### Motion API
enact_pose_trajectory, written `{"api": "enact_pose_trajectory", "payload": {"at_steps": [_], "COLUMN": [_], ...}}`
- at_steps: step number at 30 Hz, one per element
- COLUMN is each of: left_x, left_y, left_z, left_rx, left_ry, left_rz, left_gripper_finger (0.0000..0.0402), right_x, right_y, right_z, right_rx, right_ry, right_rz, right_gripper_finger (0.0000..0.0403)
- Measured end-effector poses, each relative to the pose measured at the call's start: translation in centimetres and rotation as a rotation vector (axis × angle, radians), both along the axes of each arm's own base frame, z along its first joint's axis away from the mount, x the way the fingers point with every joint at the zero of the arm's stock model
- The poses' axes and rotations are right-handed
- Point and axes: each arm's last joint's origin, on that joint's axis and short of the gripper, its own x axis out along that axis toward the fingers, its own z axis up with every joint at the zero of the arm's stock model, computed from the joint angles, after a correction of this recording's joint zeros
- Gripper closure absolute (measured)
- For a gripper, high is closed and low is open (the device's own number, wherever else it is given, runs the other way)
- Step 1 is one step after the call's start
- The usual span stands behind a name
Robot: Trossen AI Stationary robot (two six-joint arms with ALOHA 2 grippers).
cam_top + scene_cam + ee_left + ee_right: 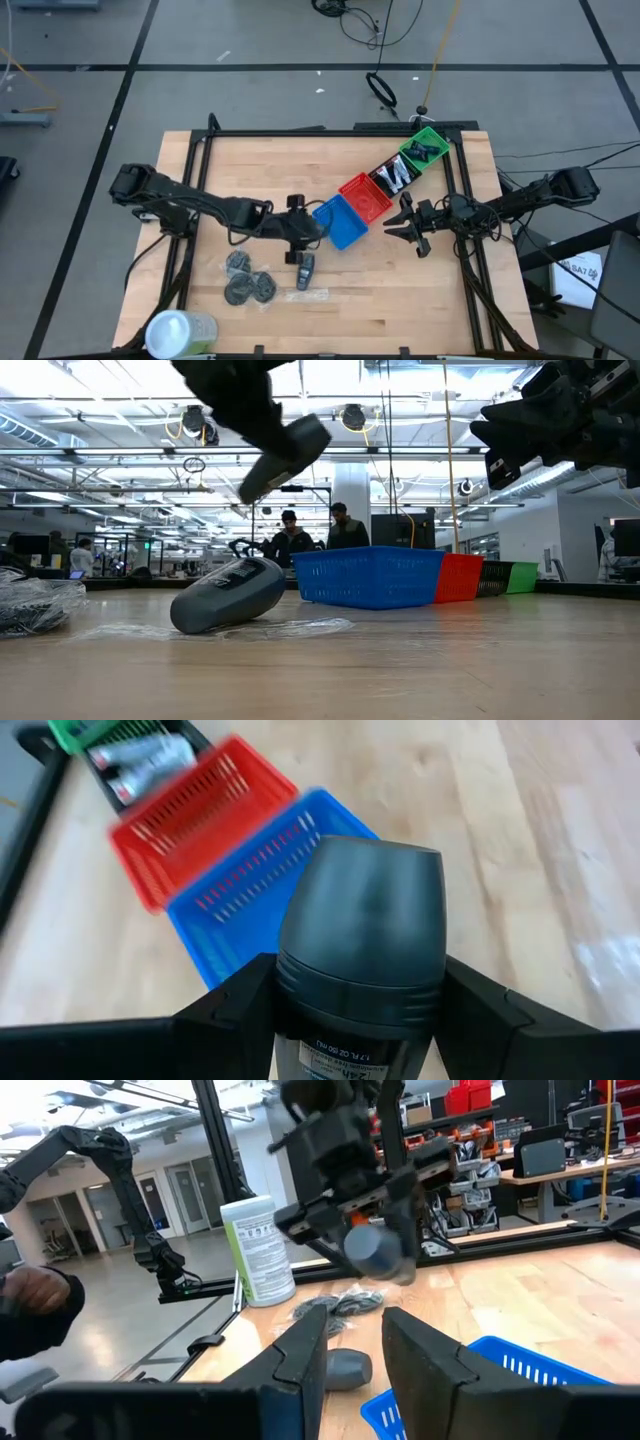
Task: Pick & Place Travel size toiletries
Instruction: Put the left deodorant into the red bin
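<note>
At the table's (400, 320) near left corner, well away from either claw, the large white-topped green container (180, 332) is standing upright. Closer in, below and left of the left claw, three dark round discs (248, 282) are lying on a clear crumpled wrapper (40, 600).

The left claw (300, 232) is gripping a dark bottle (362, 945), its fingers (225, 1010) pressed against both sides of the body just under the rounded grey cap. In the low view the claw is holding the bottle clear of the table, tilted. Almost directly under the claw a second dark bottle (230, 594) is lying on its side on the wrapper's edge.

This looks like the carry step: one bottle is lifted and the blue basket (342, 222) is waiting just beside the claw on its right. The next move probably calls for swinging the bottle over the blue rim, lowering it, and letting the fingers part without clipping the wall.

Past the blue basket, farther right from the left claw, the red basket (366, 196) is touching it, then a dark basket (393, 174) holding small white tubes (140, 762), then a green basket (424, 147) with dark items I cannot identify.

The right claw (410, 231) is hovering above the table just right of the basket row, fingers parted and holding nothing.

The held bottle is matte dark grey with a smooth domed cap and small white print on its body.
</note>
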Motion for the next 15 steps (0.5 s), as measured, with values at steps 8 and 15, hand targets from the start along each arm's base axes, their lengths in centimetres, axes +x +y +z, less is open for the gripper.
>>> {"api": "enact_pose_trajectory", "payload": {"at_steps": [8, 15], "left_x": [1.6, 2.8], "left_y": [3.1, 5.1], "left_z": [1.1, 2.2], "left_rx": [0.001, -0.016], "left_ry": [-0.153, -0.299], "left_rz": [-0.001, -0.096], "left_gripper_finger": [0.0203, 0.02], "right_x": [0.0, 0.0], "right_y": [0.0, 0.0], "right_z": [0.0, 0.0], "right_rx": [0.0, -0.002], "right_ry": [0.0, 0.0], "right_rz": [0.0, 0.0], "right_gripper_finger": [0.0314, 0.0314]}}
